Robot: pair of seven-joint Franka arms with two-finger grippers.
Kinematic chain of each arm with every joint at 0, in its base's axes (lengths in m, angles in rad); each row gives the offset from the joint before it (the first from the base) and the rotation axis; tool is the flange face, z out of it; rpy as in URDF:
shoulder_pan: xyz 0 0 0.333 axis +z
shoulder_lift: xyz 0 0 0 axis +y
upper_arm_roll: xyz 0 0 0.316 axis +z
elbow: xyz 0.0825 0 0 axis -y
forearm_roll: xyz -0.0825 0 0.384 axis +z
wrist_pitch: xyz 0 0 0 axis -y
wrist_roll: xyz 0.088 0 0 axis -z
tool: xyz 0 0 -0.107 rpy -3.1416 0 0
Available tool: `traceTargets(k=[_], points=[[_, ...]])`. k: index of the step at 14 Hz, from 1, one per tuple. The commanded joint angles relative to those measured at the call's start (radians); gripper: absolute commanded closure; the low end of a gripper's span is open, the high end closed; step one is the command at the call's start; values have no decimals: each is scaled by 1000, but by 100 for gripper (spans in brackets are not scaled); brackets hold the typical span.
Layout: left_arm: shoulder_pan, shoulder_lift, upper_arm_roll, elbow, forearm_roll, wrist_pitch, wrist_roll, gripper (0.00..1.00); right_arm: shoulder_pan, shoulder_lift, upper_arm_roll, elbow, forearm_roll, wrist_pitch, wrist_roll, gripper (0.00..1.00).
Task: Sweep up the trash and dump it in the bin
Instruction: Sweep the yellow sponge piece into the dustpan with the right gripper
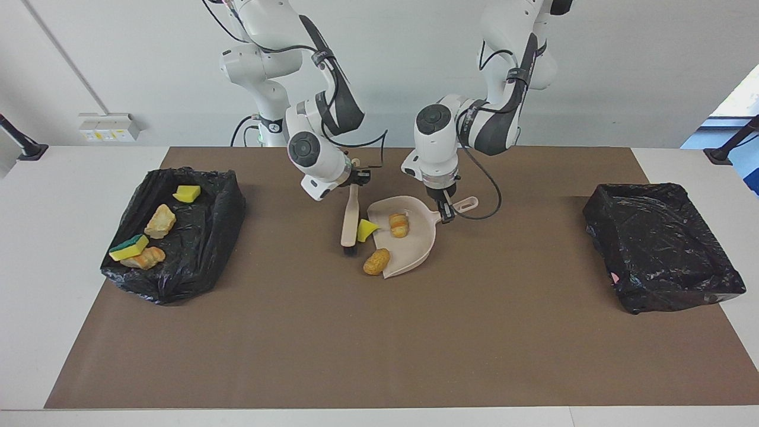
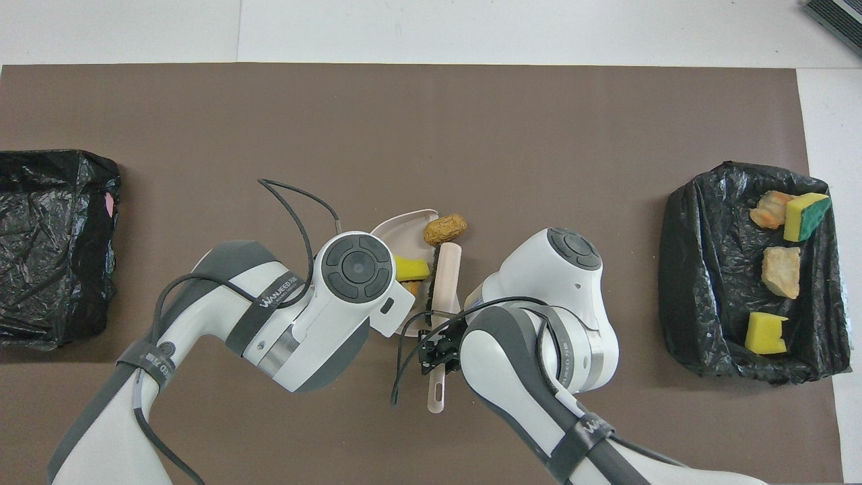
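A beige dustpan (image 1: 416, 244) lies mid-mat, its mouth toward the right arm's end. My left gripper (image 1: 446, 211) is shut on its handle. My right gripper (image 1: 359, 177) is shut on a beige brush (image 1: 350, 220) whose dark bristles rest on the mat at the pan's mouth. Trash: a yellow sponge wedge (image 1: 366, 229) lies at the lip against the brush, a bread lump (image 1: 399, 225) sits inside the pan, and another lump (image 1: 377, 261) lies on the mat at the lip's edge. In the overhead view the brush (image 2: 446, 273), wedge (image 2: 411, 268) and outer lump (image 2: 444, 229) show; my left wrist hides most of the pan (image 2: 404, 222).
A black-lined bin (image 1: 228, 207) at the right arm's end holds several pieces: yellow sponge (image 1: 187, 193), green-backed sponge (image 1: 129, 247) and two bread lumps. Another black-lined bin (image 1: 661, 246) stands at the left arm's end. A brown mat (image 1: 379, 344) covers the table.
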Motion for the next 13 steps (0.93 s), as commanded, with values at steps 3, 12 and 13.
traceTargets(k=[3, 12, 13], points=[[-3, -32, 4, -49, 13, 33, 14, 100, -85, -54, -8, 38, -268, -147, -116, 100], [-3, -34, 4, -51, 11, 30, 14, 100, -38, 67, -2, 133, -685, -127, -295, 100], [-3, -34, 4, -51, 11, 30, 14, 100, -37, 63, -2, 115, -672, -121, -272, 100]])
